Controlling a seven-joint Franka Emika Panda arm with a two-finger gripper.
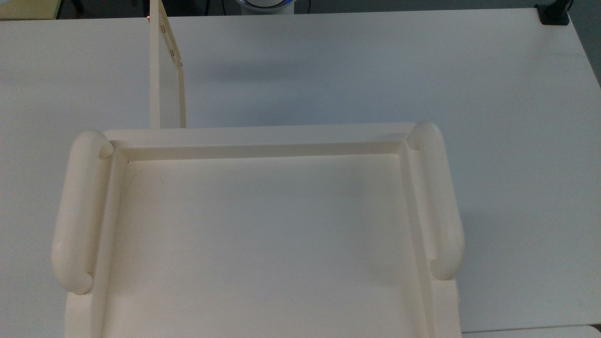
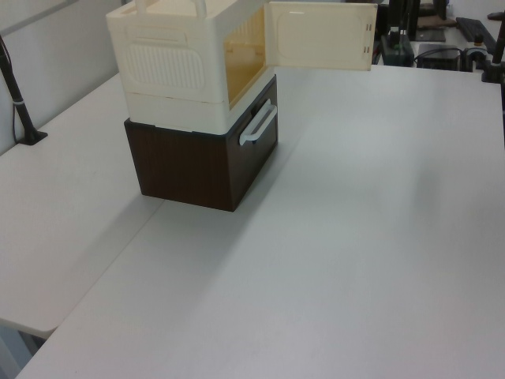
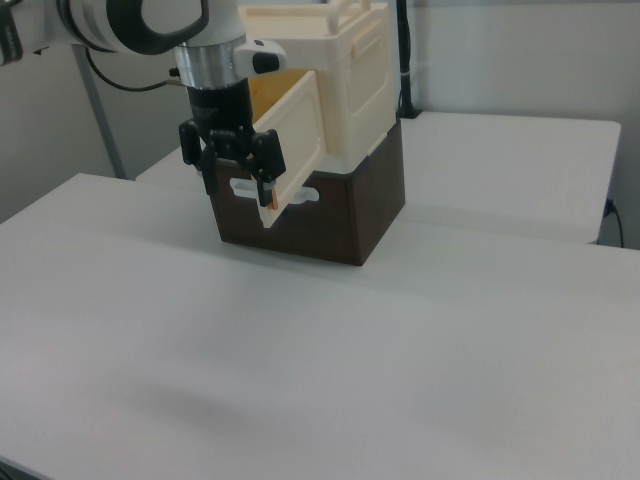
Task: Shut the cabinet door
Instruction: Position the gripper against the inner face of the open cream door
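White table (image 2: pixel 379 237), dark brown drawer unit (image 2: pixel 197 166) with pale handle (image 2: pixel 258 124), black clamp (image 1: pixel 554 14)

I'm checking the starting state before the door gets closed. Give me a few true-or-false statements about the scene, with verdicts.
1. The cabinet door is shut flat against the cabinet. False: it stands swung wide open.
2. The cream cabinet sits on a dark brown drawer unit. True.
3. The gripper in the right view hangs in front of the open door's free edge. True.
4. The brown unit's handle is black. False: it is white.
5. A mug stands in the cabinet's recessed top. False: nothing lies in it.
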